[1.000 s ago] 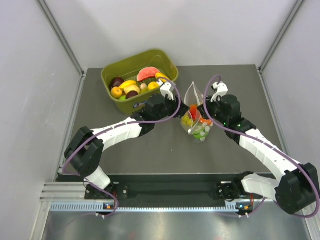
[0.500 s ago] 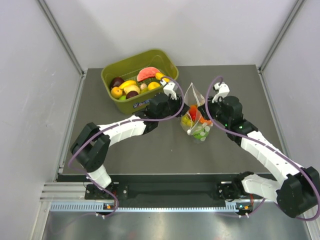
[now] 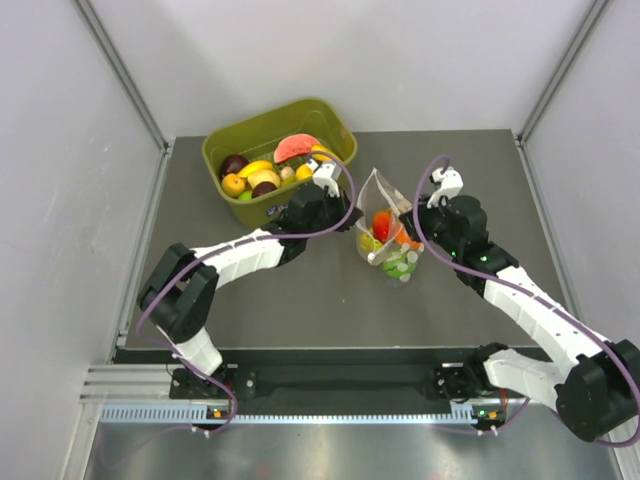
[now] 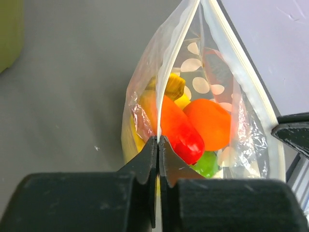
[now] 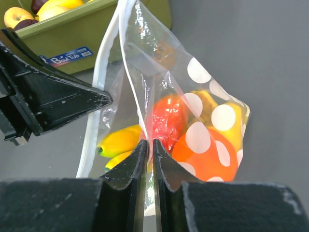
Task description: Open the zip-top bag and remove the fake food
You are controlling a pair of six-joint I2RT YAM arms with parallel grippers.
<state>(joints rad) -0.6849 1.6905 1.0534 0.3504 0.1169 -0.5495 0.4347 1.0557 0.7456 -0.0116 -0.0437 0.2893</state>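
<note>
Hanging between the 2 grippers, the zip-top bag (image 3: 386, 228) is over the middle of the dark grey table (image 3: 300, 300), near the right-hand corner of the olive-green tub (image 3: 222, 150) but apart from it. Its zip strip is parted and the mouth is spread into a narrow wedge; whether its bottom touches the table cannot be told. Inside lies the fake food: a red piece (image 4: 182, 131) leans against an orange piece (image 4: 210, 121), a round green piece (image 4: 207, 164) lies under them, and a yellow banana bunch (image 5: 120, 140) lies at the side towards the tub. White oval dots mark the pouch's lower half.

The left gripper (image 4: 158, 141) has its jaws pressed together on the bag's wall on the tub side, the clear film pinched between the black fingertips. The right gripper (image 5: 148, 146) is likewise clamped on the opposite wall, only the film between its tips. The 2 arms reach in from either side, meeting at the bag.

The tub holds other toy fruit, among them a pink watermelon slice (image 3: 296, 148) and a dark purple round fruit (image 3: 234, 163).
</note>
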